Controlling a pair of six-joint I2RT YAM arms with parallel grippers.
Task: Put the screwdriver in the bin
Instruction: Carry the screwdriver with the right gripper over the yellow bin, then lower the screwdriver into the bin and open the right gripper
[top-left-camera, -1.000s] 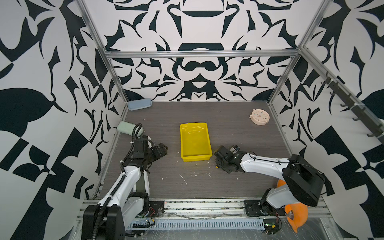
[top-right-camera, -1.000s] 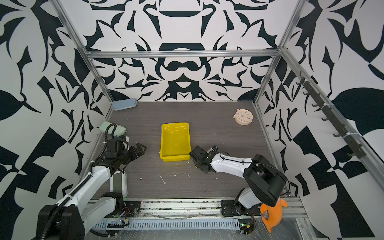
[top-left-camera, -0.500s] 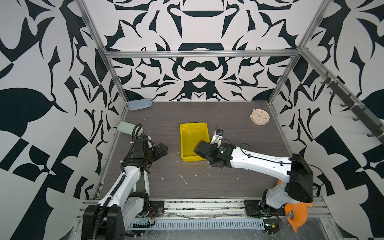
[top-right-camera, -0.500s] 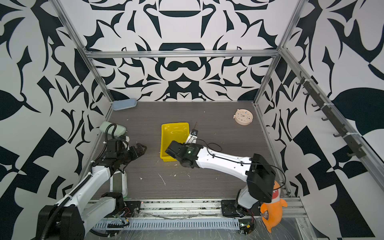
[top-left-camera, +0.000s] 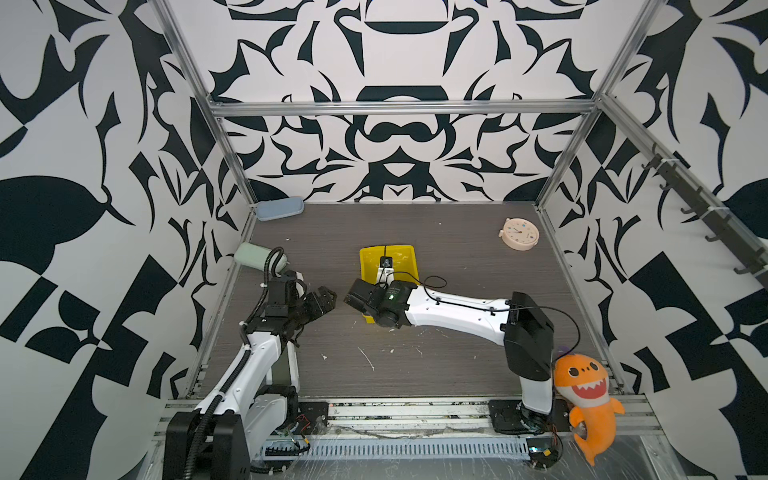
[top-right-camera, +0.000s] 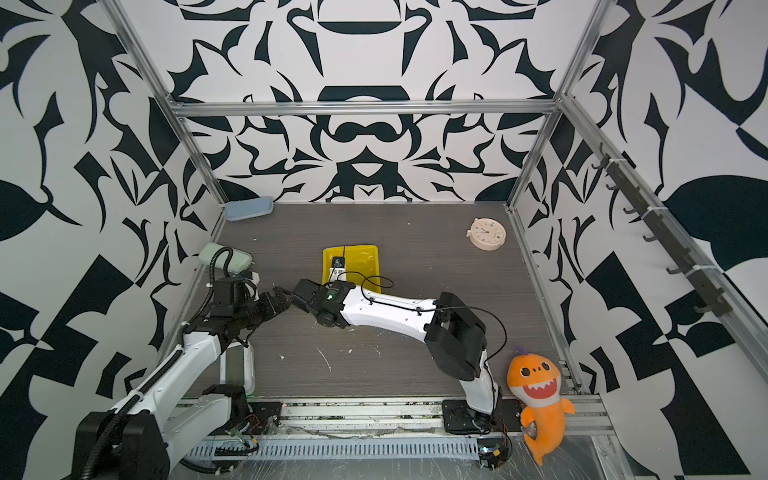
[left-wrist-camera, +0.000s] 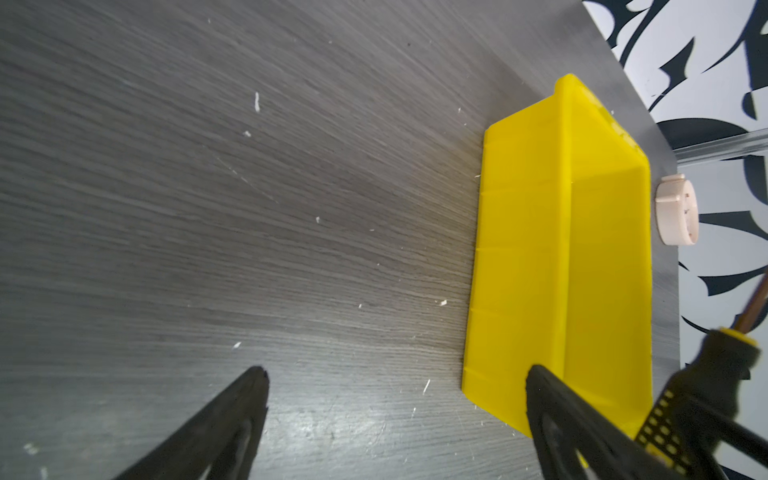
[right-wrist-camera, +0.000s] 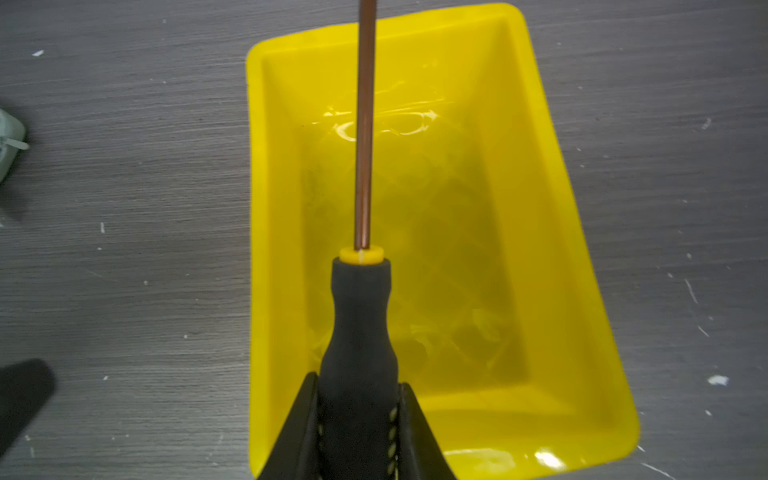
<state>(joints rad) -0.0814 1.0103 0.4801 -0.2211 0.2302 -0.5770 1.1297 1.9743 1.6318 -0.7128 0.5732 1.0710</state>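
Grey wood-grain table (top-left-camera: 457, 257) inside patterned walls, seen in both top views.

Right arm (top-left-camera: 457, 318): reaches from the front right corner across to the middle, ending at the near end of the bin.

Left arm (top-left-camera: 253, 357): bent over the left side of the table, its wrist near the right arm's wrist but apart from it.

Orange shark toy (top-left-camera: 582, 390): off the table, beside the right arm's base.

Bin (top-left-camera: 405, 259): yellow, mid-table, long axis running front to back; inside glossy, with nothing lying on its floor (right-wrist-camera: 457, 249).

Pale green cylinder (top-left-camera: 253, 254): at the left edge, behind the left arm.

Blue case (top-left-camera: 279, 208): far left corner.

Clock (top-left-camera: 520, 235): face up, near the far right corner.

Right gripper (right-wrist-camera: 359, 384): clenched on the black handle of the screwdriver (right-wrist-camera: 359, 324).

Left gripper (left-wrist-camera: 397, 372): jaws spread wide, nothing between them, over bare table just beside the bin's long wall (left-wrist-camera: 519, 270).

Screwdriver: held over the inside of the bin, toward its left wall, shaft pointing along the bin and crossing its far rim in the right wrist view. Whether it touches the bin cannot be told.

White chips (top-left-camera: 368, 359): scattered on the front of the table.
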